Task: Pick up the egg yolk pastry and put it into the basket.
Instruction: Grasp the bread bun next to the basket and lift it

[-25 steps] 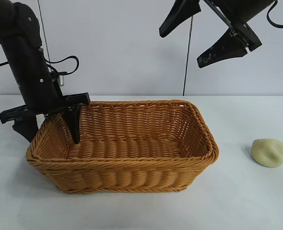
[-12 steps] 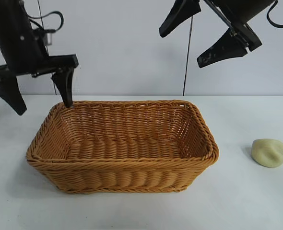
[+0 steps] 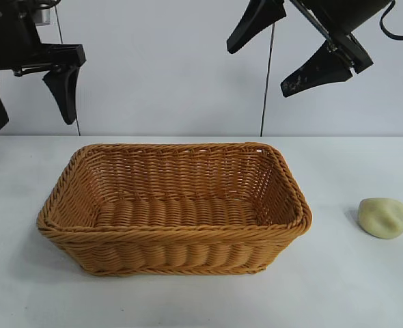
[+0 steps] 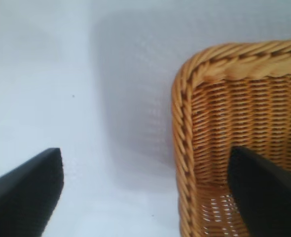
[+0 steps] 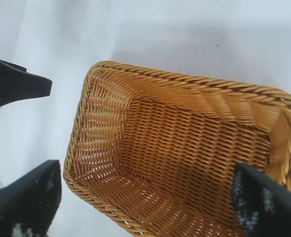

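Observation:
The egg yolk pastry [image 3: 384,217], a small pale yellow lump, lies on the white table to the right of the basket, apart from it. The orange-brown wicker basket [image 3: 174,231] stands mid-table with nothing inside. My left gripper [image 3: 34,124] hangs open above the basket's far left corner, holding nothing; its wrist view has that corner's braided rim [image 4: 182,123] between the spread fingers [image 4: 32,182]. My right gripper [image 3: 257,70] is open high over the basket's right half, well above and left of the pastry. From its wrist view the basket [image 5: 185,81] shows below; the pastry is out of that view.
The white table [image 3: 365,294] extends in front of and to both sides of the basket. A pale wall stands behind, with a thin dark cable [image 3: 266,82] hanging down it. One finger of the left gripper [image 5: 17,85] shows in the right wrist view.
My left gripper has risen from the basket's left end, up and leftward, with its jaws a little wider. The right arm, basket and pastry have not moved.

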Controlling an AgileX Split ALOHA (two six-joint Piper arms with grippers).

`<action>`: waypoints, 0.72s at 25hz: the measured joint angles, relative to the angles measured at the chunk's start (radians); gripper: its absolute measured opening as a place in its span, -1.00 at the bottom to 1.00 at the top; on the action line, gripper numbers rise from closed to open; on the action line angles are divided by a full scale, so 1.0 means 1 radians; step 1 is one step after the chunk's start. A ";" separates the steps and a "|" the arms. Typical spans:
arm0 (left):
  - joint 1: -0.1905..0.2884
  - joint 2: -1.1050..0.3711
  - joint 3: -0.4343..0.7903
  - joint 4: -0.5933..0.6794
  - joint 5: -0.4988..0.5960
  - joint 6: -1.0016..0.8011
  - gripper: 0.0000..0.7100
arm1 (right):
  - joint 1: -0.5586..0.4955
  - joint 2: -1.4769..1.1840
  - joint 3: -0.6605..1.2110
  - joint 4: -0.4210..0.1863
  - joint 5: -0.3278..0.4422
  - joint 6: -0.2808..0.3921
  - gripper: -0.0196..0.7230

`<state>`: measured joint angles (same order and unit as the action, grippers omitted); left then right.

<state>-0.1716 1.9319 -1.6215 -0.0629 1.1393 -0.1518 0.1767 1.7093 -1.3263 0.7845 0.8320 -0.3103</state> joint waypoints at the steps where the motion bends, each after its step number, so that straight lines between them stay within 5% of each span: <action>1: 0.019 0.000 0.000 0.015 0.005 0.003 0.96 | 0.000 0.000 0.000 0.000 0.000 0.000 0.78; 7: 0.112 -0.002 0.000 0.063 0.054 0.027 0.96 | 0.000 0.000 0.000 0.000 0.000 0.000 0.78; 18: 0.113 -0.072 0.045 0.017 0.072 0.078 0.96 | 0.000 0.000 0.000 0.000 0.000 0.000 0.78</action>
<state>-0.0588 1.8595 -1.5767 -0.0461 1.2108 -0.0742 0.1767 1.7093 -1.3263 0.7845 0.8320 -0.3103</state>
